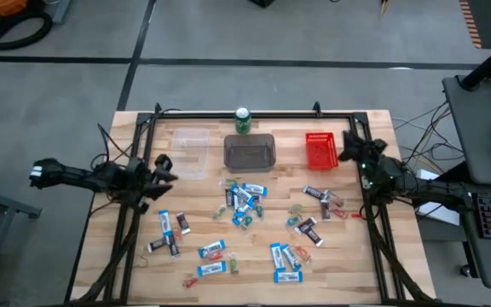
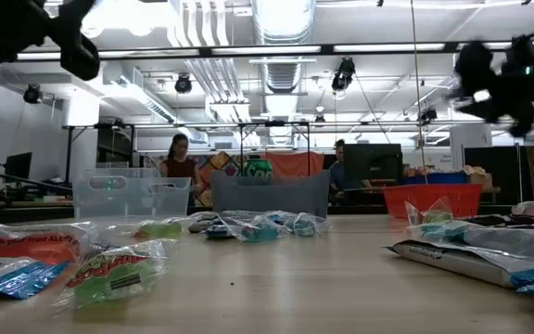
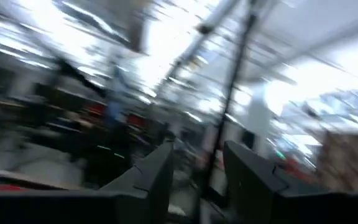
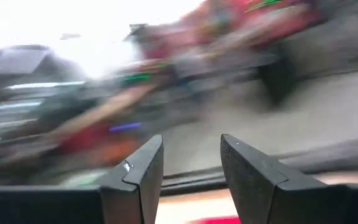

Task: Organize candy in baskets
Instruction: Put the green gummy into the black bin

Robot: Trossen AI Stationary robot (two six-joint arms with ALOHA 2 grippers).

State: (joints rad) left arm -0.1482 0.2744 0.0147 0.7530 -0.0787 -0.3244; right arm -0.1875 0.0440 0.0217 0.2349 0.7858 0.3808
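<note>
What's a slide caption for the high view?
Candy scattered on the table, three empty baskets behind it, left hand and right hand open at the sides.

The left hand [image 3: 196,180] pointed out into the room, not down at the bench. Its two dark fingers [image 3: 151,177] stood apart with nothing between them. Beyond them everything was smeared: a dark thin pole [image 3: 232,93] ran up on a slant past bright ceiling lights [image 3: 166,37], and a brownish mass [image 3: 350,162] sat off to one side. Low shapes with red and blue patches lay farther back, too blurred to name.
</note>
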